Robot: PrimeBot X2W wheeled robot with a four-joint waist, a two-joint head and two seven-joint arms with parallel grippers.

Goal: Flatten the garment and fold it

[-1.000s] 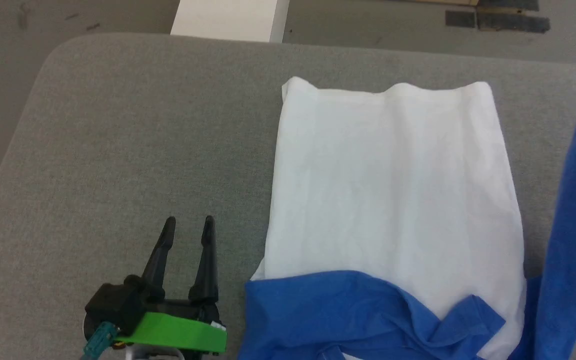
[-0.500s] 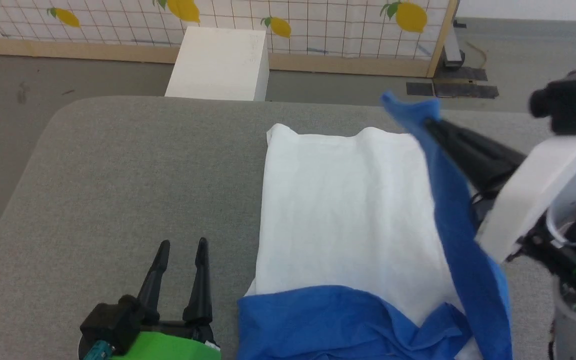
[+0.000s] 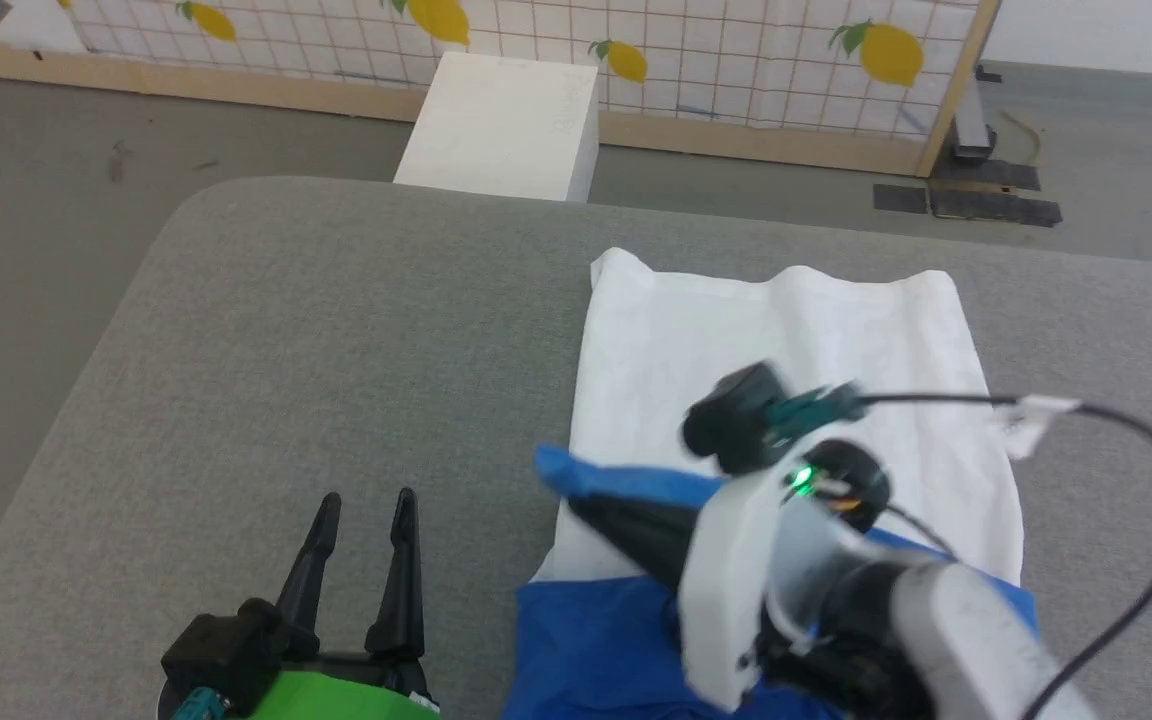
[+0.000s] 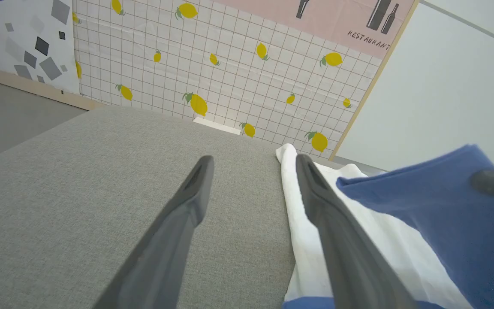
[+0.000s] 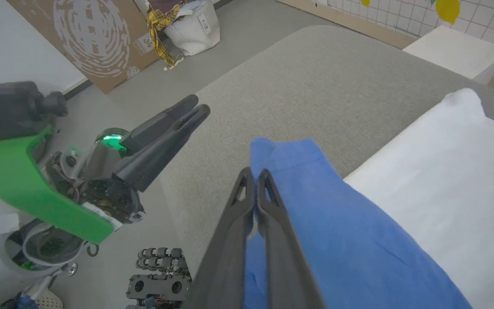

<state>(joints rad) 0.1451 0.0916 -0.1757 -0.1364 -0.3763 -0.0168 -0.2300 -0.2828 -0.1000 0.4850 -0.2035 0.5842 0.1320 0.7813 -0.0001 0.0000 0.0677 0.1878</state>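
Reading the head view as a clock with 12 away from you, the garment lies on the right half of the grey table. Its white body is spread flat. Its far hem runs close to the table's far edge at 12 but stays on the cloth surface. Its left edge runs straight from 12 down toward 6, just right of the table's middle.

Your right tool is pinched shut on the blue sleeve. It holds the cuff over the white body's left edge, with its fingers pointing toward 10. In the right wrist view the two fingers meet tip to tip on the blue cloth. More blue fabric bunches at the near end, at 6.

Your left tool stands wide open and empty, with its fingers pointing to 12. It sits at 9 of the garment, near it but apart.

Your open room is the bare table from 9 round to 11, out to the rounded far-left corner. A narrower bare strip lies at 3. Beyond the far edge, at 11, a white box stands on the floor before a lemon-print panel.
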